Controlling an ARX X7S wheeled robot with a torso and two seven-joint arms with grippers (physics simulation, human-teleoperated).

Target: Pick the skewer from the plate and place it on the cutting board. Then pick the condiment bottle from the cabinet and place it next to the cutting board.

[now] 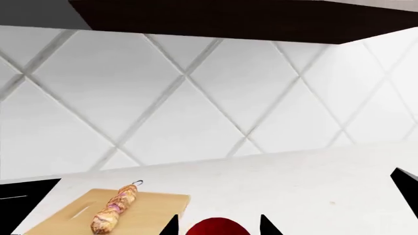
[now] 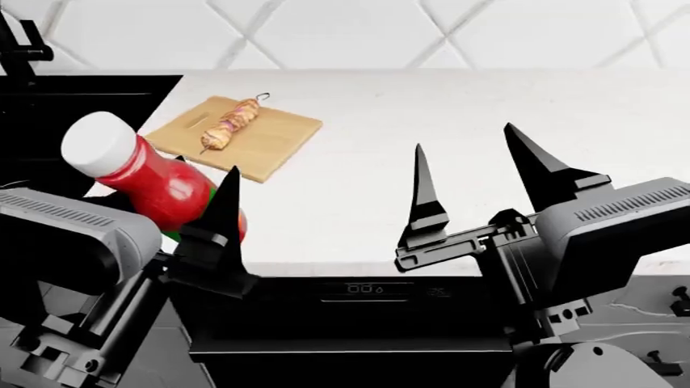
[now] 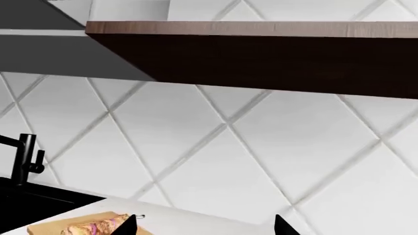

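Head view shows the left gripper (image 2: 178, 222) clamped on the tilted condiment bottle (image 2: 140, 182), the right gripper (image 2: 480, 174) spread apart, the skewer (image 2: 229, 125) lying on the cutting board (image 2: 275, 141).

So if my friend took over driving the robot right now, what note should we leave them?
Left gripper: shut on the condiment bottle, held tilted above the counter's near edge, white cap up and away from the robot.
Right gripper: open, holding nothing, fingers above the bare white counter.
Skewer: lying on the cutting board, which sits on the counter toward the left, beside the dark sink. The plate is not in view.
Done: skewer is on the board; bottle is picked.
Left: set the bottle down on the counter next to the board, then let go.
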